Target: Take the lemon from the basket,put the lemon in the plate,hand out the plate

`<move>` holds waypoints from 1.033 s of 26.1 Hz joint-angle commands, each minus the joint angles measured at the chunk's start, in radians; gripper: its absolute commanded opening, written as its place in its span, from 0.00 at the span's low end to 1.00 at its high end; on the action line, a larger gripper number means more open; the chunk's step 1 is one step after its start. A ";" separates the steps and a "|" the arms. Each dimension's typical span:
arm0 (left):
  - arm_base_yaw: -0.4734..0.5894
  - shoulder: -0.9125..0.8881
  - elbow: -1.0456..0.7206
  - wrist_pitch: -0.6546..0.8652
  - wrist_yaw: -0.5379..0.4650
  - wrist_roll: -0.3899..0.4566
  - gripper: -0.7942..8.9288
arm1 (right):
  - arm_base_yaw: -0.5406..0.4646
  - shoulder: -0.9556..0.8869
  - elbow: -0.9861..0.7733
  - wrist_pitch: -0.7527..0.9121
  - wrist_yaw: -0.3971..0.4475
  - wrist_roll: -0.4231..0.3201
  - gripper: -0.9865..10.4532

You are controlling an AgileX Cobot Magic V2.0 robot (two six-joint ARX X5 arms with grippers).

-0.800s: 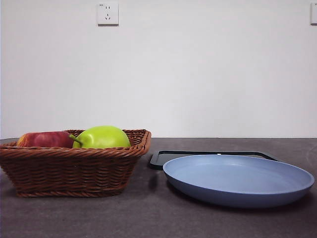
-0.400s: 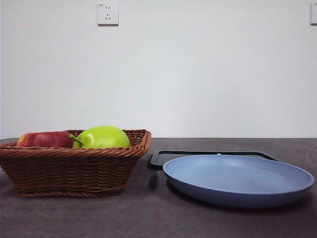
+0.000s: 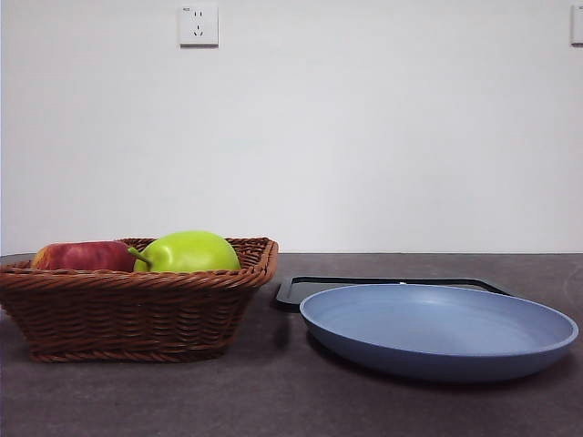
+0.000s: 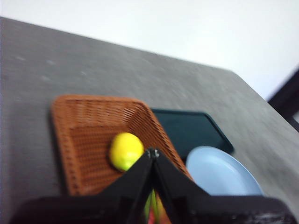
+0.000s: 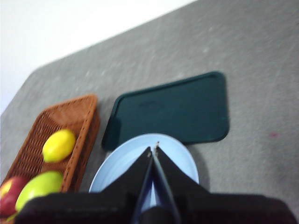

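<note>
The brown wicker basket (image 3: pixel 137 305) stands at the left of the table. The small yellow lemon (image 4: pixel 125 150) lies inside it, also seen in the right wrist view (image 5: pixel 59 145); the front view hides it behind the rim. The blue plate (image 3: pixel 437 330) sits to the right of the basket and shows in the right wrist view (image 5: pixel 117 165). My left gripper (image 4: pixel 152 152) is shut, high up, short of the basket. My right gripper (image 5: pixel 153 149) is shut, high up, short of the plate. Neither arm shows in the front view.
A green pear-like fruit (image 3: pixel 189 252) and a red apple (image 3: pixel 82 256) also lie in the basket. A flat black tray (image 5: pixel 175 109) lies behind the plate. A wall socket (image 3: pixel 199 25) is on the white wall.
</note>
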 commanded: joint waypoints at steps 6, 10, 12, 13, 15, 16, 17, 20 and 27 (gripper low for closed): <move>-0.087 0.254 0.222 -0.190 0.048 0.151 0.09 | 0.003 0.224 0.162 -0.182 -0.107 -0.196 0.10; -0.154 0.339 0.310 -0.267 0.016 0.193 0.09 | 0.006 0.318 0.177 -0.204 -0.123 -0.203 0.11; -0.194 0.368 0.340 -0.269 -0.014 0.201 0.09 | 0.014 0.370 0.177 -0.217 -0.122 -0.203 0.18; -0.214 0.378 0.349 -0.260 -0.019 0.200 0.10 | 0.016 0.397 0.177 -0.222 -0.120 -0.203 0.22; -0.242 0.380 0.350 -0.245 -0.040 0.195 0.20 | 0.016 0.447 0.177 -0.222 -0.114 -0.203 0.27; -0.253 0.380 0.350 -0.240 -0.068 0.193 0.29 | 0.016 0.472 0.177 -0.220 -0.112 -0.203 0.29; -0.261 0.380 0.350 -0.237 -0.101 0.183 0.36 | 0.016 0.497 0.177 -0.219 -0.100 -0.203 0.30; -0.281 0.380 0.350 -0.237 -0.137 0.167 0.42 | 0.018 0.593 0.177 -0.209 -0.036 -0.206 0.30; -0.299 0.380 0.350 -0.238 -0.136 0.167 0.42 | 0.108 0.882 0.176 -0.012 -0.040 -0.155 0.30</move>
